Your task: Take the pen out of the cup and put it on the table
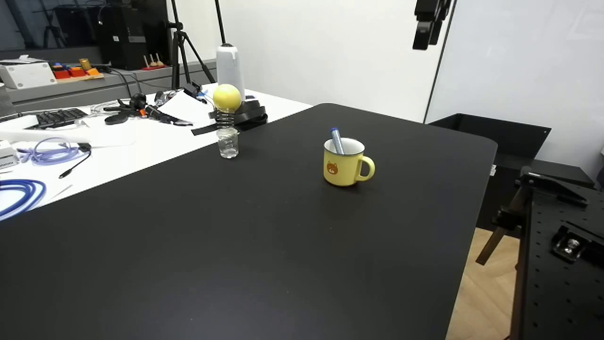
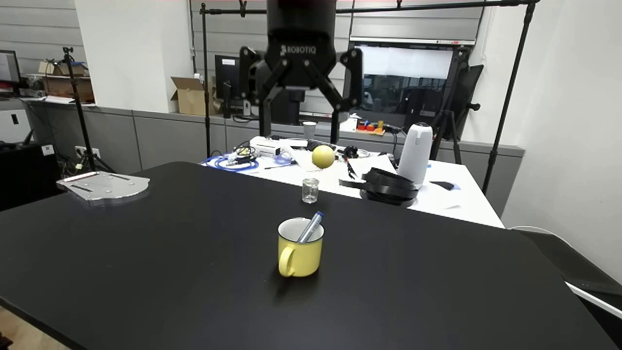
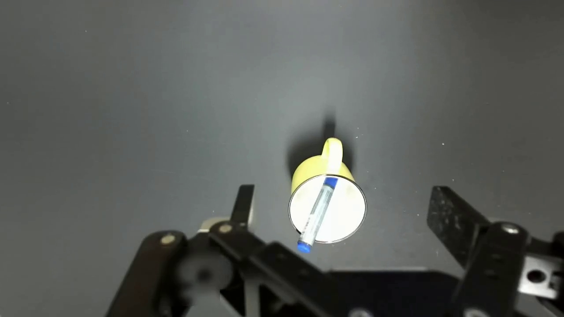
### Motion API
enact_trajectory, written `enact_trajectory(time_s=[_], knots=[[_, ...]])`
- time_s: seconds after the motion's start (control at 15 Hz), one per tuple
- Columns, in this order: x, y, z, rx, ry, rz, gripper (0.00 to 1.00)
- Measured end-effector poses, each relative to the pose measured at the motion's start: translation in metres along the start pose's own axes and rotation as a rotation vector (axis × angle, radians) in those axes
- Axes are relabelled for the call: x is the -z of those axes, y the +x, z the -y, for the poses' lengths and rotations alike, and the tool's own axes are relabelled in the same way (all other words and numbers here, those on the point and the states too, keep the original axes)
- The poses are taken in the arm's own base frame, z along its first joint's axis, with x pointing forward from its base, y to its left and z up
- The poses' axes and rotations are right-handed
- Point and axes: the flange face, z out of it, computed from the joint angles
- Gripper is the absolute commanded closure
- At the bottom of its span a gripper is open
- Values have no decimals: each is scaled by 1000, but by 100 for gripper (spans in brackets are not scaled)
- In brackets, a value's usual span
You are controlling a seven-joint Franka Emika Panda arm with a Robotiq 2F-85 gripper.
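Since the pen is seated aslant in the yellow mug with only one end protruding, the mug could be caught and toppled by a low or skewed grasp; gripper: suspended well clear, jaws spread, nothing held.

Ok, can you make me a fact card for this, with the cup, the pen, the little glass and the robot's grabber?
Cup: yellow, upright on the table, animal face on its side
Pen: blue ends, pale middle; leaning in the cup, one end sticking out
Glass: clear, also on the table
Gripper: open, holding nothing, higher than the cup
Job: not done; the pen isn't on the table yet
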Motion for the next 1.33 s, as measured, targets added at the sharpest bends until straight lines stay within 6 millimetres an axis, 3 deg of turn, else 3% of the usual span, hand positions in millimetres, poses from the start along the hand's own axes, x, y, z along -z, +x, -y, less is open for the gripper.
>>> enact_trajectory(time_s=[0.33,0.6,0.87,1.33], knots=[[-83,30,10,0,-9,47,0],[-126,58,21,-54,-31,5,0],[-142,77,20,-123,-60,-69,0],[-149,77,17,-156,-77,-66,0]])
